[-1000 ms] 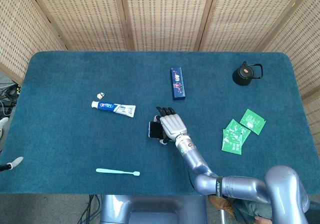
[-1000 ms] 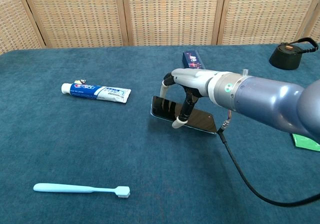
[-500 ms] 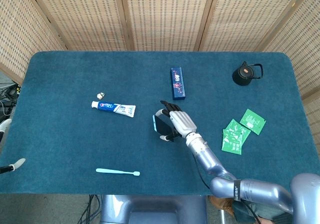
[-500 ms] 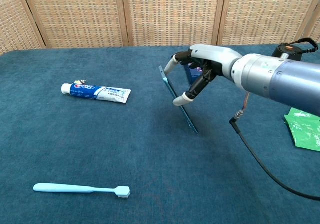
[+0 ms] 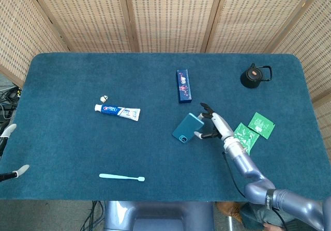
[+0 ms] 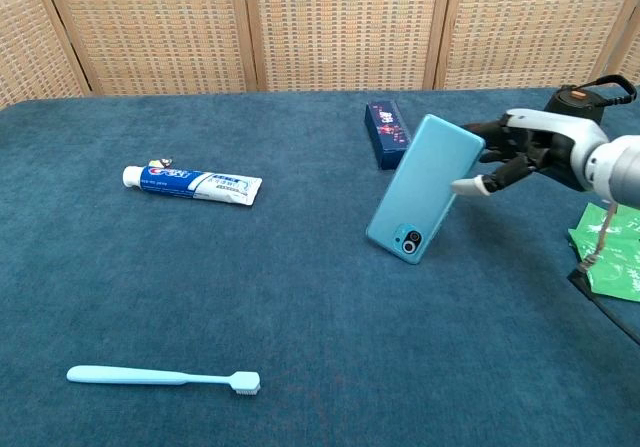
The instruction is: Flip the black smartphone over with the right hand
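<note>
The smartphone [image 6: 422, 189] stands tilted near the middle of the blue-green table [image 5: 77, 86], a little right of centre. Its lower corner rests on the cloth and its light teal back, with the camera lenses near the bottom, faces the near side. Its upper right edge leans against the right hand [image 6: 510, 151], whose thumb and dark fingers [image 6: 492, 129] are open, letting go of that edge; the head view shows the same. The grey arm runs from that hand toward the near right corner.

Just beyond the phone, on the far side, lies a dark blue box [image 5: 183, 86], lengthwise front to back. To the right of the hand are green sachets [image 5: 253, 129] lying flat, and farther off, near the far right corner, a small black kettle [image 5: 254, 76].

Well to the left lies a white and blue toothpaste tube [image 5: 117, 110], with a tiny white object [image 5: 104, 97] just beyond it. A light blue toothbrush [image 5: 121, 177] lies near the front edge.

At the left border of the head view a small part of the left hand [image 5: 11, 153] shows; its fingers are spread wide open.
</note>
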